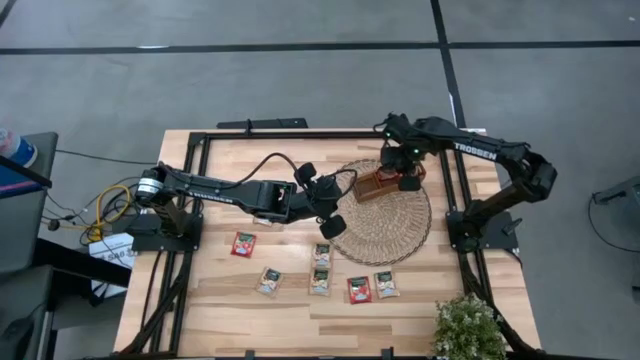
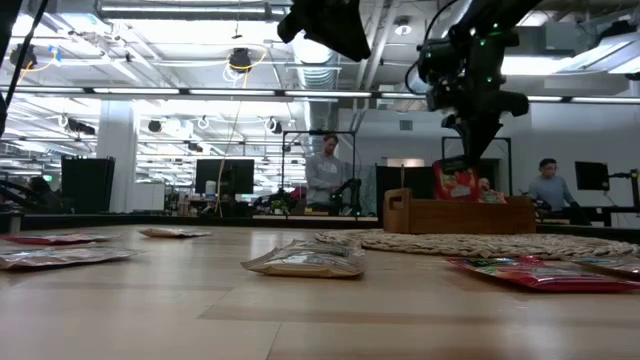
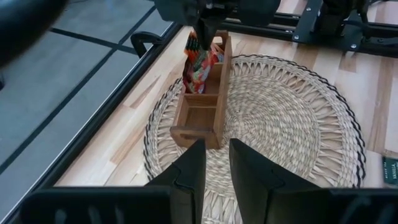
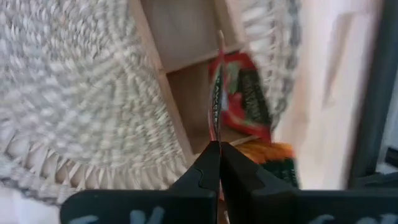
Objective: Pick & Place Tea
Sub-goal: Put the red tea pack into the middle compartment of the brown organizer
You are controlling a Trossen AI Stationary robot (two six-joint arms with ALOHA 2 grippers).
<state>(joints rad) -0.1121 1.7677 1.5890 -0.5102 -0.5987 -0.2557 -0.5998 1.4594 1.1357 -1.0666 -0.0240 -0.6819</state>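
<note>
My right gripper (image 1: 405,178) stands over the oblong wooden tray (image 1: 375,186) on the round wicker mat (image 1: 395,225) and is shut on a red tea sachet (image 4: 216,99). The low view shows that sachet (image 2: 455,181) hanging into the tray (image 2: 460,214). Other sachets (image 4: 270,155) stand in the same compartment. My left gripper (image 1: 331,205) hovers open above the mat's left edge, touching nothing. Several sachets, red (image 1: 243,243) and pale (image 1: 268,281), lie flat on the table near its front. My right gripper pinches the red sachet by its upper edge (image 4: 214,134) between its two fingers, coming from above and pointing down. The sachet hangs upright below the fingers, its lower part (image 3: 198,71) inside the tray's middle compartment.
A potted plant (image 1: 468,328) stands at the table's near right corner. Black frame rails (image 1: 455,175) run along the table's sides and far edge. The tray's near-end compartment shows bare wood. People sit and stand in the room beyond the table.
</note>
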